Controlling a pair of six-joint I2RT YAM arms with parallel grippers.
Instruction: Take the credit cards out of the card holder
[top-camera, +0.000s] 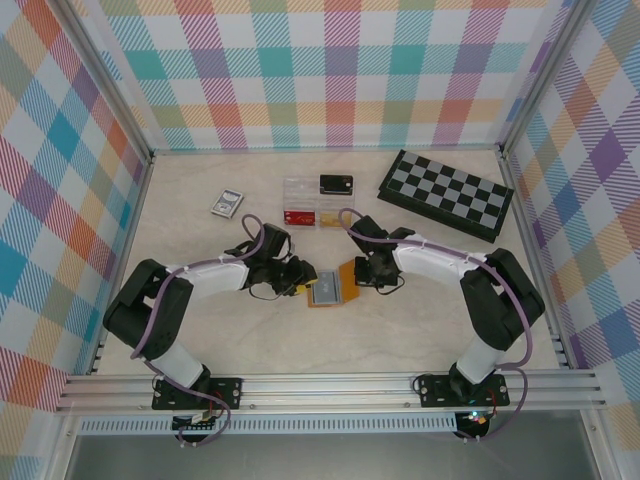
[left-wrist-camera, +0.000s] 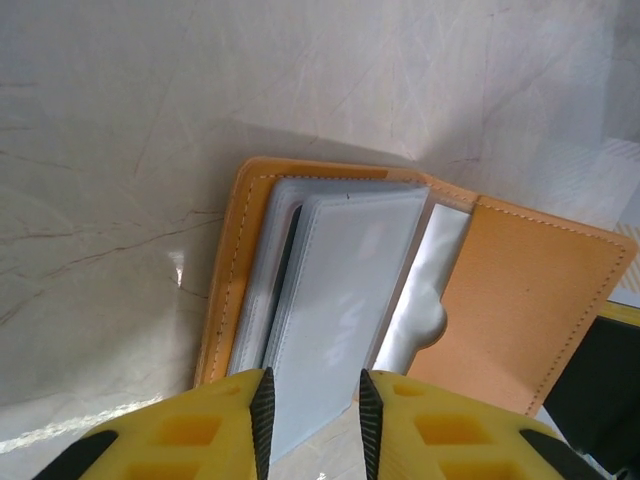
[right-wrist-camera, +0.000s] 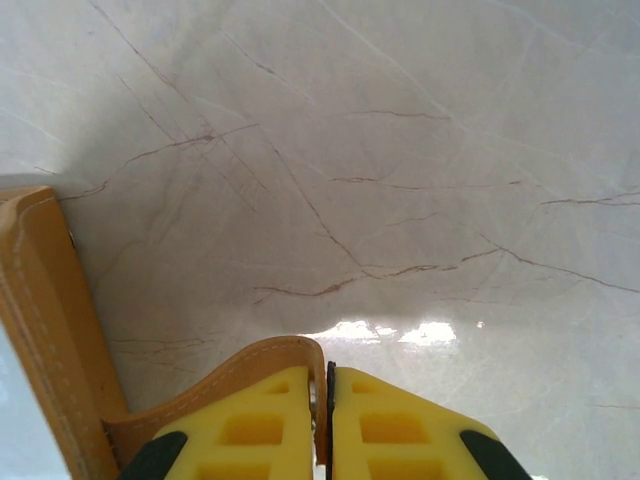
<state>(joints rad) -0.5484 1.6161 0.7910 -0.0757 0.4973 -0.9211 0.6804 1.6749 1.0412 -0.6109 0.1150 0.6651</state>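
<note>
Left pincer (left-wrist-camera: 315, 405): part open around grey-blue panels | right pincer (right-wrist-camera: 322, 395): clamped shut on card holder (right-wrist-camera: 40, 300) flap | holder: open

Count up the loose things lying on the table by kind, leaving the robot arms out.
orange-tan folding card holder: 1
black-and-grey checkered folding chessboard: 1
clear plastic box with red and yellow contents: 1
small black rectangular object: 1
small grey patterned flat packet: 1
Total: 5

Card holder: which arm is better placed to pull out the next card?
Left. The left gripper brackets the grey sleeves of the open card holder, lined up to pull. The right gripper is shut on the orange cover, probably bracing it.
</note>
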